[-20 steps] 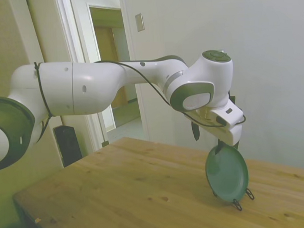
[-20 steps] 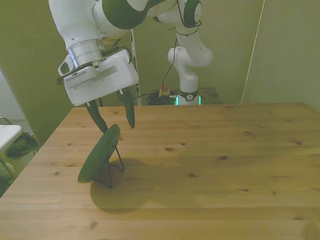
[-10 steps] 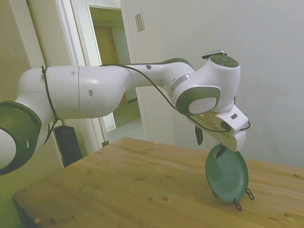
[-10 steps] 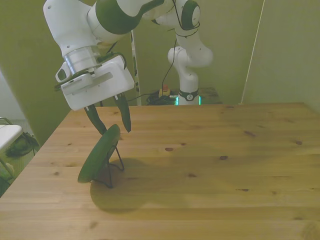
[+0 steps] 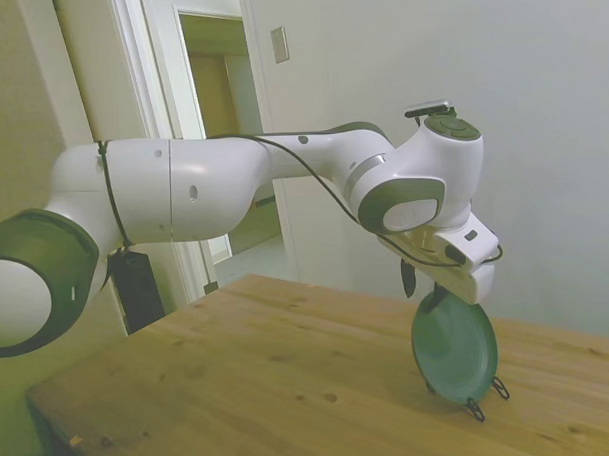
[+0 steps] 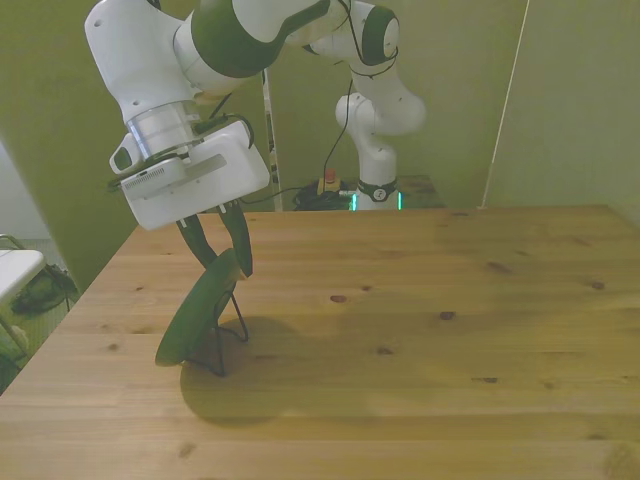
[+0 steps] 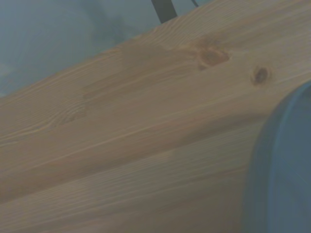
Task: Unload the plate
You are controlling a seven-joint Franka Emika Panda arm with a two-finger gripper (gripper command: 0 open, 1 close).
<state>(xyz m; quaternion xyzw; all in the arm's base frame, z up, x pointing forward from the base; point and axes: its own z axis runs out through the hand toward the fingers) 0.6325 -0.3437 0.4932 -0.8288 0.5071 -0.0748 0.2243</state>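
The end effector point(image 6: 222, 243) has dropped lower over the past second, and its two dark fingers point(image 6: 239, 237) are now straddling the top rim of the plate point(image 6: 200, 308) at the left of the front view, one on each face, narrowly spread and not visibly pinching it yet. The dark teal plate is standing on edge in a thin black wire stand point(image 6: 231, 322) on the wooden table point(image 6: 420, 340), leaning back so its top edge is tilting toward the upper right of that frame. In the side view the plate point(image 5: 455, 349) is sitting directly below the end effector point(image 5: 423, 289), at the lower right of the frame, its broad face turned toward that camera. The rim is running between the fingers, so closing and lifting upward looks like the next move.
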